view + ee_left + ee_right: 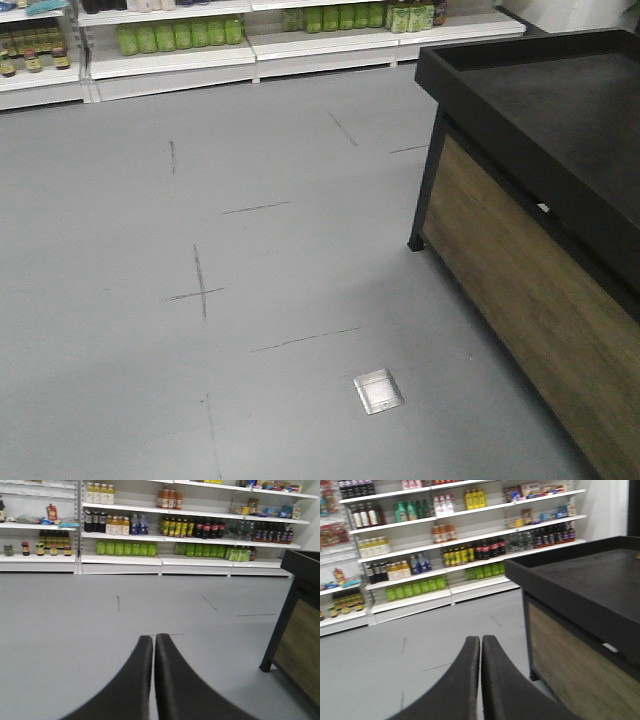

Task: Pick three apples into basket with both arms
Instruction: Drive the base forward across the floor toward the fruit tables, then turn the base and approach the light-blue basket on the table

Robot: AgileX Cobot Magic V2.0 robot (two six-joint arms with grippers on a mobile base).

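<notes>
Your left gripper (153,645) has its jaws pressed together, gripping nothing, and it hangs over the grey floor (200,250) with the far shelves (120,560) of green bottles (180,36) beyond it. Your right gripper (480,645) is likewise closed tight on nothing, with the black display stand (585,585) and its wooden side panel (575,665) just to its right, and the front view shows a metal floor plate (378,390) on the near floor left of that stand. You cannot tell from these views where the apples or the basket are.
</notes>
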